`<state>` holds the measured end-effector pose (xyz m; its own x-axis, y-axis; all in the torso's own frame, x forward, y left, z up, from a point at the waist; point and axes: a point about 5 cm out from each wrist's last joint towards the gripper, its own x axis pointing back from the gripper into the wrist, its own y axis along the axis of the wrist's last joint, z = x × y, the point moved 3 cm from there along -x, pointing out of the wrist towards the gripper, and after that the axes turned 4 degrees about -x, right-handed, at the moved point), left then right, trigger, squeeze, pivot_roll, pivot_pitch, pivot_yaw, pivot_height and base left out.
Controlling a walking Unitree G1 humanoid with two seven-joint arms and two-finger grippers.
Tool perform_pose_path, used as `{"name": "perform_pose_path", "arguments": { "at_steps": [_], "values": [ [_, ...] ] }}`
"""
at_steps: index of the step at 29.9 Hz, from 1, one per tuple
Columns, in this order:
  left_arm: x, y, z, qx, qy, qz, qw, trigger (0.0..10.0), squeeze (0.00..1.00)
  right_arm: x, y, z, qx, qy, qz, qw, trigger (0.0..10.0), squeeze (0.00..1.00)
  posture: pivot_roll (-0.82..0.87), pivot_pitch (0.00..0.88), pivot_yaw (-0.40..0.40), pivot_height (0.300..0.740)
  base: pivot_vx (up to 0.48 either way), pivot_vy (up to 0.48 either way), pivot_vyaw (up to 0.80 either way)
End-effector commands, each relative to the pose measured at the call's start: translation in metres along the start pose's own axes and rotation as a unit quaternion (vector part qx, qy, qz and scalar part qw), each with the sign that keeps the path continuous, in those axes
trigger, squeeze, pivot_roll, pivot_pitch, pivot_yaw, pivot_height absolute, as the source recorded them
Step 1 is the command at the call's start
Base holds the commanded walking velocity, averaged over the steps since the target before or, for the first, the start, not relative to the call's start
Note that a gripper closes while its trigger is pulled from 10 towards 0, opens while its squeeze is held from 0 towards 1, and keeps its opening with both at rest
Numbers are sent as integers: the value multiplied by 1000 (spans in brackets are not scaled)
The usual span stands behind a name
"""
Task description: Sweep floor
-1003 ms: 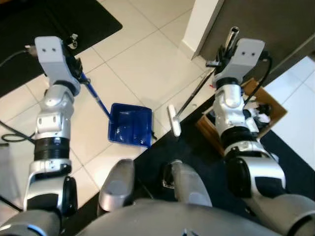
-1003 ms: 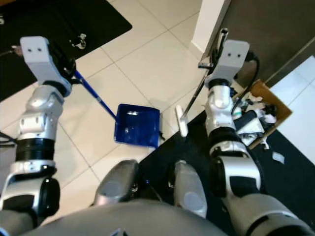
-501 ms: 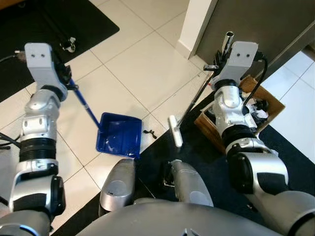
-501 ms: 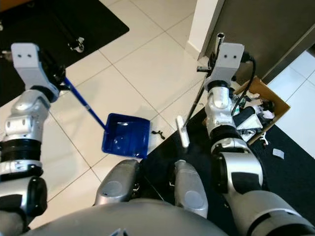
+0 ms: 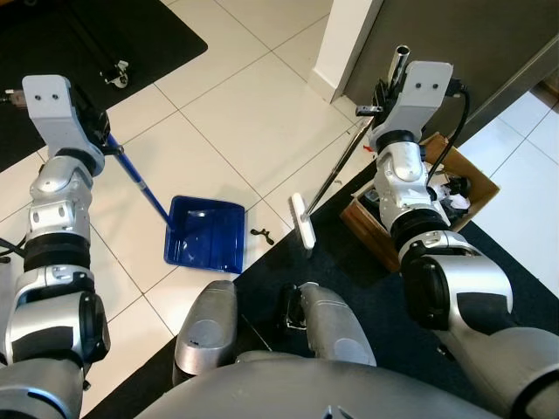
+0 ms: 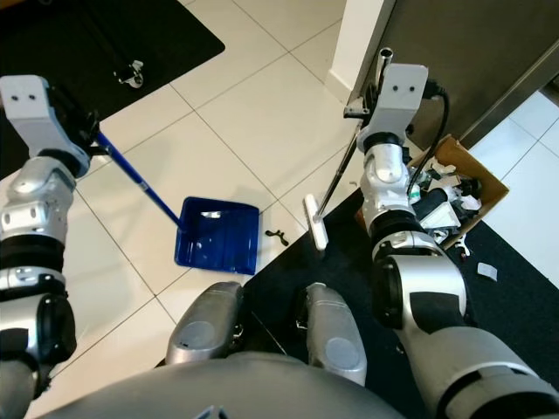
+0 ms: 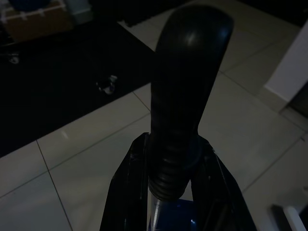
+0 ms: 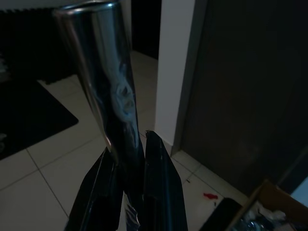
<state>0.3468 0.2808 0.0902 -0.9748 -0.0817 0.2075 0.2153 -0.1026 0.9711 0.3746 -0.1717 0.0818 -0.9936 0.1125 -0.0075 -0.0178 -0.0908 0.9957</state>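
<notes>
L gripper [image 7: 168, 192] clamps dustpan [image 5: 205, 247], R gripper [image 8: 129, 180] broom [image 5: 301, 231].

A blue plastic dustpan [image 5: 206, 236] lies flat on white tile, its long handle slanting up. Beside it, a metal-handled broom's white head [image 5: 301, 222] seems to touch the black mat's edge.

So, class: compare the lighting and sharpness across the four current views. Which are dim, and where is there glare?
Both eye views are bright and sharp, with glare inside the blue plastic dustpan. The left wrist view is dim, the black ribbed handle grip looming large. The right wrist view is dim too, with reflections on the shiny metal broom pole.
</notes>
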Motion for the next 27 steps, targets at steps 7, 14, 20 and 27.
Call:
{"name": "perform_pose_path", "arguments": {
  "at_steps": [7, 14, 20, 27],
  "values": [
    [-6, 9, -7, -23, 3, -21, 1000, 10000, 0, 0, 2, 8, 0, 1, -13, 1000, 10000, 0, 285, 104, -57, 740, 0, 0, 0],
    [-5, 7, 8, -40, 25, -21, 999, 10000, 0, -1, 3, 12, -7, 1, -14, 1000, 10000, 0, 298, 146, -58, 740, 0, 0, 0],
    [-6, 9, 8, -45, 29, -24, 998, 10000, 0, 0, 3, 11, -9, -4, -18, 1000, 10000, 0, 292, 189, -56, 740, 0, 0, 0],
    [-7, 11, -2, -44, 12, -32, 998, 10000, 0, 0, 5, 10, -15, -15, -27, 999, 10000, 0, 299, 217, -38, 740, 0, 0, 0]
  ]
}}
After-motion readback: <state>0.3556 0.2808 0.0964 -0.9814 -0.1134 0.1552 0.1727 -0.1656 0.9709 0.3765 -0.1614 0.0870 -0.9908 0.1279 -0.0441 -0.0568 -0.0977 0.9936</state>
